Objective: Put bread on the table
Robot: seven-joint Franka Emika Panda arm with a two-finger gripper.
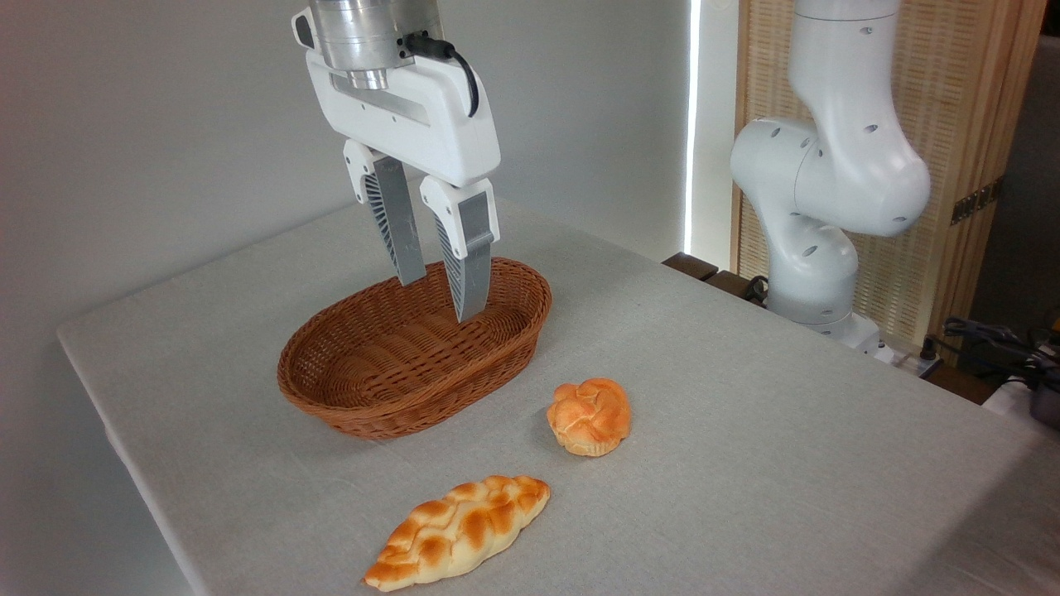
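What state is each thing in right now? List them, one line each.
Gripper: open, holding nothing, fingertips high over the basket's far end.
Wicker basket: upright on the table, nothing inside.
Round knotted bun: resting on the table, outside the basket, untouched.
Braided loaf: lying flat on the table near the front edge, apart from the bun.
Table: covered in a plain grey cloth.

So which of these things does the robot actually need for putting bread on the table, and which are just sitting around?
Part of the job:
- round bun, lying on the cloth
- table
- gripper, open, empty, above the basket

Just lying about:
- wicker basket, empty
- braided loaf, at the table's front
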